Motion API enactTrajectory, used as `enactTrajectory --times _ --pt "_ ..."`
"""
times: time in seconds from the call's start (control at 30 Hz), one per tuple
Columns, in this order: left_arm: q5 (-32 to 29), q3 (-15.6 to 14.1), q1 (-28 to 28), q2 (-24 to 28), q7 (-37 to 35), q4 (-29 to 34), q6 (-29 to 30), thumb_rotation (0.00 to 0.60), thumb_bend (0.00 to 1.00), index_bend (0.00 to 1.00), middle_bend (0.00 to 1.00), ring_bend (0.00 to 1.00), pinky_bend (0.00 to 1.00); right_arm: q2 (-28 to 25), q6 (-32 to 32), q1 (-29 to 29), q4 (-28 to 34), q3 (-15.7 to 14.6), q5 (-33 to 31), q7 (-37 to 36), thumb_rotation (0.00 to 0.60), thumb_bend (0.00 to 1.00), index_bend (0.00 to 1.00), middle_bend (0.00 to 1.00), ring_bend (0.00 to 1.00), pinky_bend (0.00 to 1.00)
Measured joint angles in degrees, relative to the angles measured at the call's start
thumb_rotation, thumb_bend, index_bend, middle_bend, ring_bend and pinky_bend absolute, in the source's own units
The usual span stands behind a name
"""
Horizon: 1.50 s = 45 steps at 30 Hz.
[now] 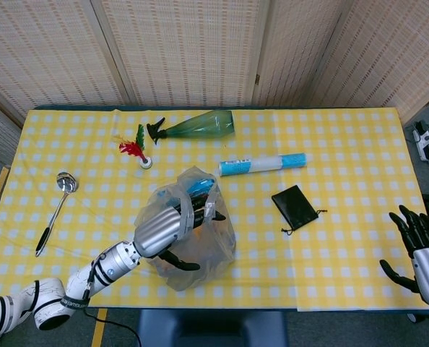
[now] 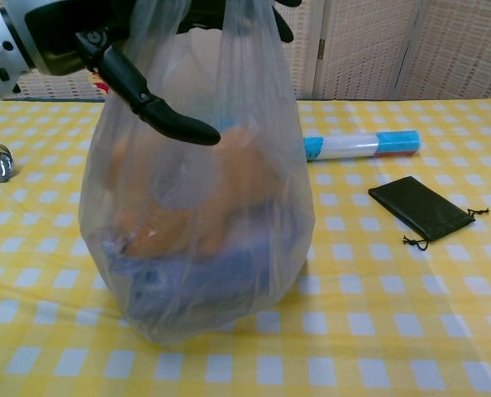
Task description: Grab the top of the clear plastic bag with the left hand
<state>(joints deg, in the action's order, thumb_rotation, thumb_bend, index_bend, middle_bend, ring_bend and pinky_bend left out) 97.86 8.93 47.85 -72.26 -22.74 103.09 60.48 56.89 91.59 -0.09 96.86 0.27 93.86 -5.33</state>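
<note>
Now at the bag's mouth: left hand over the clear plastic bag

Near the table's (image 1: 359,144) left edge lies a ladle (image 1: 55,206), its bowl toward the far side. Farther in, a small red and green shuttlecock (image 1: 136,150) stands beside a green spray bottle (image 1: 196,126) lying on its side close to the far edge. Toward the front edge, left of centre, the clear plastic bag (image 2: 204,215) stands upright, filled with orange and blue items seen through the film. The left hand (image 1: 162,228) sits at the top of the bag, dark fingers (image 1: 193,215) reaching into the gathered opening and the thumb hanging free against the outside; whether the film is actually gripped cannot be told from either view. Right of the bag, a white roll with blue ends (image 1: 262,164) lies across the middle, and a black drawstring pouch (image 1: 295,207) rests flat just in front of it. By the front right corner, the right hand (image 1: 418,244) hovers with fingers spread, holding nothing
</note>
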Motion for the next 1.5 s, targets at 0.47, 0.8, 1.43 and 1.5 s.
enactTrajectory --times 0.47,0.8,1.43,1.5 --pt "-2.97 1.53 4.56 -0.02 -10.2 -0.34 -3.84 0.529 0.12 0.14 0.22 0.1 0.12 -0.1 0.44 -0.6 0.06 0.4 -1.09 0.43 0.6 0.3 0.0 0.0 0.0 0.0" --pt "-3.5 2.53 8.84 1.3 -28.21 -0.01 -6.81 0.533 0.12 0.14 0.22 0.12 0.13 -0.63 1.76 -1.37 -0.05 0.4 -0.74 -0.49 0.6 0.3 0.0 0.0 0.0 0.0" --pt "1.37 1.24 15.9 5.16 -68.94 -1.37 -5.0 0.593 0.12 0.13 0.22 0.18 0.35 -1.08 2.37 -2.06 -0.4 0.51 -0.67 -1.29 0.6 0.3 0.0 0.0 0.0 0.0" --pt "1.74 0.91 16.3 5.71 -72.93 -1.2 -4.27 0.6 0.12 0.13 0.23 0.2 0.37 -1.09 2.36 -2.06 -0.41 0.5 -0.58 -1.31 0.6 0.3 0.0 0.0 0.0 0.0"
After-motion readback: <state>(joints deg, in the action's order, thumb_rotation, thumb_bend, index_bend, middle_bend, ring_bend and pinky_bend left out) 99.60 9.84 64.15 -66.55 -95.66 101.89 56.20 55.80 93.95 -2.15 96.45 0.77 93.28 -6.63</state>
